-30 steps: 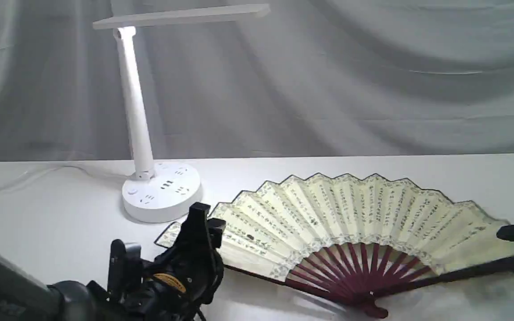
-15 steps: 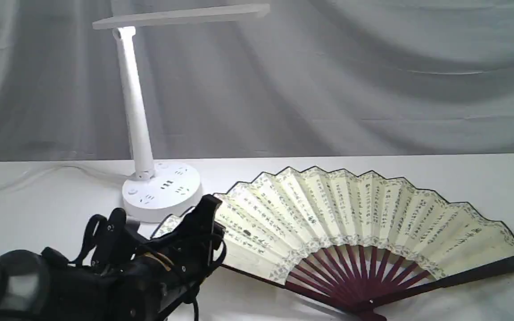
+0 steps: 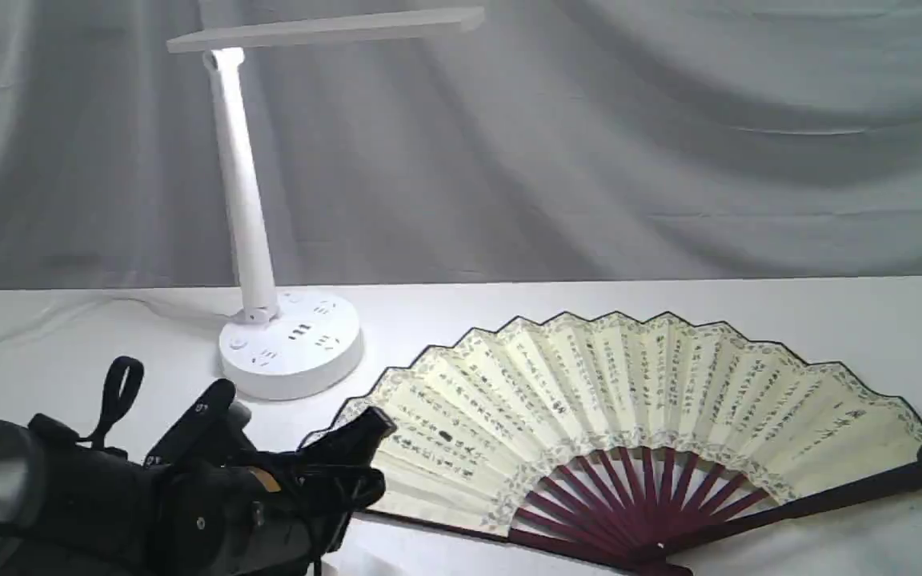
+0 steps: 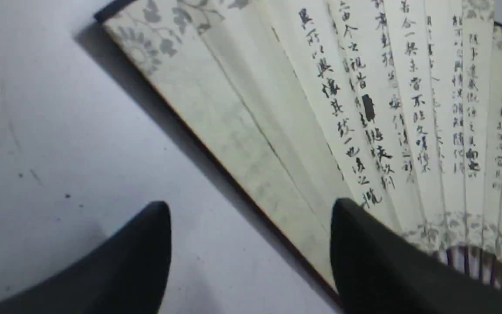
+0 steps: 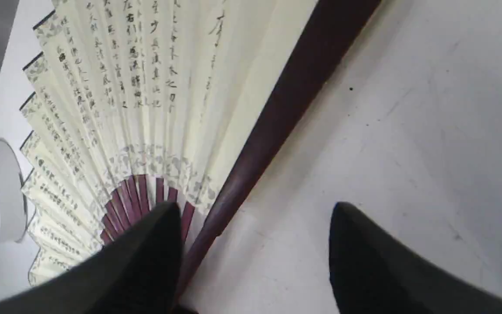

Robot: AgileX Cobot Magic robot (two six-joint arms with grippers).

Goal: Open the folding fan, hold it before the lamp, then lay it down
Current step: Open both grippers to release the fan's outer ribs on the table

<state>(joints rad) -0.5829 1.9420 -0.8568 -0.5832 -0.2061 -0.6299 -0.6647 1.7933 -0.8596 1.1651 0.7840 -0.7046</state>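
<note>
A grey draped cloth backdrop (image 3: 669, 160) fills the upper half of the frame, its soft folds sweeping in broad diagonal creases with darker bands of shadow. Below it a flat white table (image 3: 93, 352) spans the lower half. Seen close, its surface shows faint scuffs and small dark specks.

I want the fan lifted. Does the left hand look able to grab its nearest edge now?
Probably yes: the left hand is open, astride the edge of the folding fan, with nothing in between.
</note>
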